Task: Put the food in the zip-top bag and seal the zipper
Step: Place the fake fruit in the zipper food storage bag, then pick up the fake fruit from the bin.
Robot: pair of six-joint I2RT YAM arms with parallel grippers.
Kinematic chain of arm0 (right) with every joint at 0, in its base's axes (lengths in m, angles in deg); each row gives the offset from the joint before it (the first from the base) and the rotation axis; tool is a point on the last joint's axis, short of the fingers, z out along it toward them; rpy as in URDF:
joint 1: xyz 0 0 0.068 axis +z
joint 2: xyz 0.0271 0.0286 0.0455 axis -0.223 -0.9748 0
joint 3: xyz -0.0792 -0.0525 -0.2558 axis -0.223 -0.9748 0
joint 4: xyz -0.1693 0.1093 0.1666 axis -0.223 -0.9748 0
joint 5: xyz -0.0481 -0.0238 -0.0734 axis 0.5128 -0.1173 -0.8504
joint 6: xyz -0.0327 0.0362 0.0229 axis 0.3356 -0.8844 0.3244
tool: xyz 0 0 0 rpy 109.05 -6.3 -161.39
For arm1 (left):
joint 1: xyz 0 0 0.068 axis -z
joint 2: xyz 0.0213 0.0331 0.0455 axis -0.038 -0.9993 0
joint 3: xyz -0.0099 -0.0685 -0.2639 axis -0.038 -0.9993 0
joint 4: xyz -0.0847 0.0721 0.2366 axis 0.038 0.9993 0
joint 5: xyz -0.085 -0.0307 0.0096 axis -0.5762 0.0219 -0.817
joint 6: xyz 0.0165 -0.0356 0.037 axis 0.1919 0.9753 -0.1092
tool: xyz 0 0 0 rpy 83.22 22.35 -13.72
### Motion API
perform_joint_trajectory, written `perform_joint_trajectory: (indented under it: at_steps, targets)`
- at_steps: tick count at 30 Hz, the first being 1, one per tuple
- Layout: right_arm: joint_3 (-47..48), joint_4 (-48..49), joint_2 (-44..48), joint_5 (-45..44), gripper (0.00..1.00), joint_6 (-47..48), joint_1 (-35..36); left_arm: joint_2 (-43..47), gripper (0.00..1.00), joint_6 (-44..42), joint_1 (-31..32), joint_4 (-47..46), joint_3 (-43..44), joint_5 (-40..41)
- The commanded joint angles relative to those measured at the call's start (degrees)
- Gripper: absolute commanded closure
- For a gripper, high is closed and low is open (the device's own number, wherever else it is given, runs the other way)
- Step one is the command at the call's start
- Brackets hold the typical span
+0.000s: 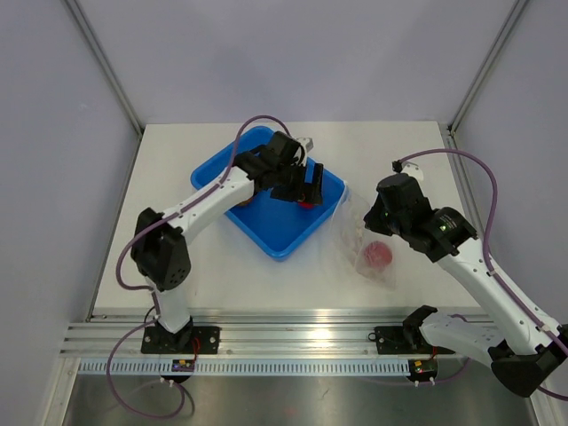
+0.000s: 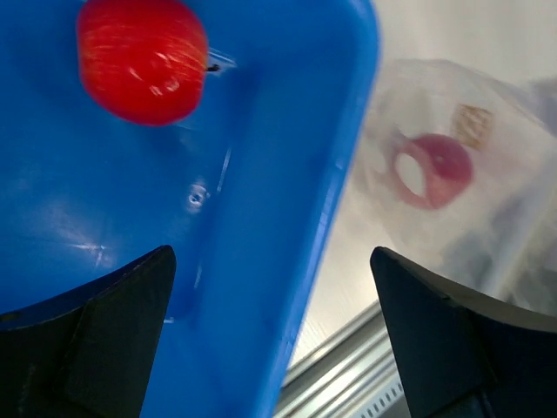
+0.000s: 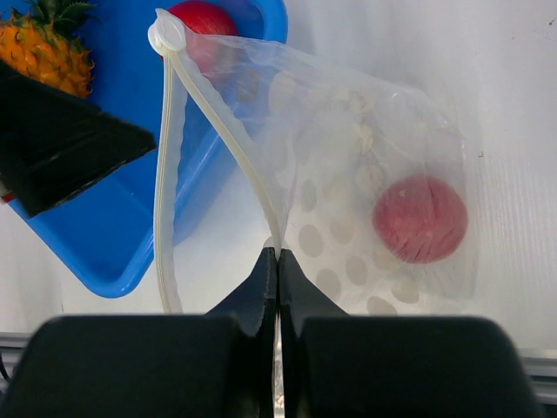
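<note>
left gripper (image 2: 270,261) spread wide over blue tray (image 2: 87,192) holding red fruit (image 2: 142,59), bag (image 2: 487,131) beside

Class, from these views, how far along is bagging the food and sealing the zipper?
Done: one red fruit lies inside the zip-top bag. In hand: the right pincer is shut on the bag's mouth edge, and the open left pincer hovers over the second red fruit in the blue tray. Left: that fruit and the pineapple sit in the tray, and the zipper is unsealed.

White table (image 1: 222,280), grey walls (image 1: 311,53), aluminium rail (image 1: 293,342)
</note>
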Motion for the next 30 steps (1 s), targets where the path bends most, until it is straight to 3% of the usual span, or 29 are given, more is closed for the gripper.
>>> perform_joint_trajectory:
  at_steps: [1, 14, 20, 24, 26, 28, 30]
  targets:
    - [-0.25, -0.11, 1.21, -0.91, 1.0, -0.75, 0.28, -4.58, 0.01, -1.57, -1.16, 0.62, 5.51, 5.94]
    - [0.37, -0.29, 0.43, -1.27, 1.0, -0.57, 0.2, -24.71, 0.01, -4.03, -3.8, 3.25, 21.5, 6.38]
    - [0.8, -0.11, -0.54, -1.18, 1.0, -0.22, 0.28, -28.14, 0.03, -3.95, -3.89, 1.32, 21.34, 6.29]
    - [0.98, -0.11, -0.98, -1.18, 1.0, -0.04, 0.28, -28.76, 0.2, -3.24, -3.89, 2.02, 21.43, 7.43]
    - [1.16, -0.02, -1.07, -1.27, 1.0, 0.04, 0.28, -27.28, 0.33, -3.24, -3.8, 2.29, 20.64, 8.22]
    - [1.07, -0.02, -1.33, -1.27, 1.0, 0.05, 0.28, -23.43, 0.45, -3.07, -3.89, 2.2, 19.59, 9.71]
    - [0.81, 0.24, -1.42, -1.09, 1.0, 0.05, 0.28, -19.55, 0.5, -2.45, -3.89, 0.89, 16.43, 10.77]
